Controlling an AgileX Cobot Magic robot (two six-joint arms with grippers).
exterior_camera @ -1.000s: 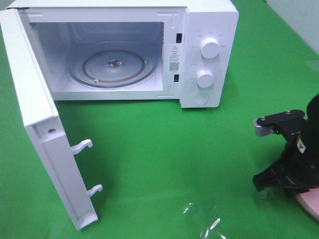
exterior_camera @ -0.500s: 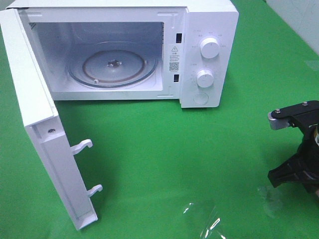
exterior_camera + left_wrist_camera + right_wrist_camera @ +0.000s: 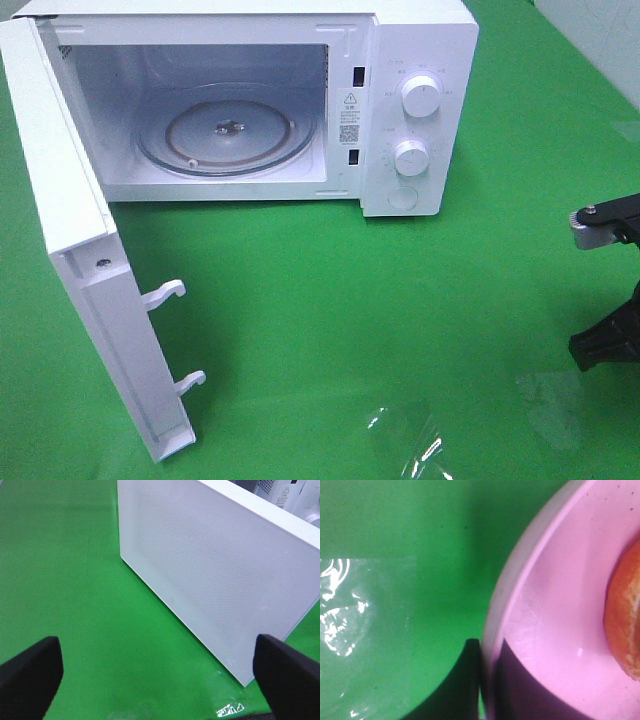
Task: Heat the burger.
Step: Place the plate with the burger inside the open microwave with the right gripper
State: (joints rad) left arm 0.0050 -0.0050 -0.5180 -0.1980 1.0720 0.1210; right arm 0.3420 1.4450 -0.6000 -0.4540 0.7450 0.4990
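Observation:
The burger (image 3: 626, 625) shows only as a brown bun edge on a pink plate (image 3: 555, 610) in the right wrist view. My right gripper (image 3: 487, 647) is shut on the plate's rim, one finger outside it and one on the inside. In the exterior view only part of the right arm (image 3: 608, 340) shows at the right edge; plate and burger are out of frame there. The white microwave (image 3: 420, 60) stands open at the back, its glass turntable (image 3: 225, 135) bare. My left gripper (image 3: 160, 680) is open with nothing between its fingers, facing the outside of the microwave door (image 3: 210, 570).
The door (image 3: 80, 270) swings out toward the front left, with two latch hooks (image 3: 168, 293) sticking out. Two knobs (image 3: 420, 97) sit on the microwave's right panel. Shiny clear film patches (image 3: 410, 445) lie on the green cloth (image 3: 330, 300) near the front.
The right arm has moved to the right, almost out of the exterior view, and the pink plate edge that showed at the lower right corner is no longer in view there.

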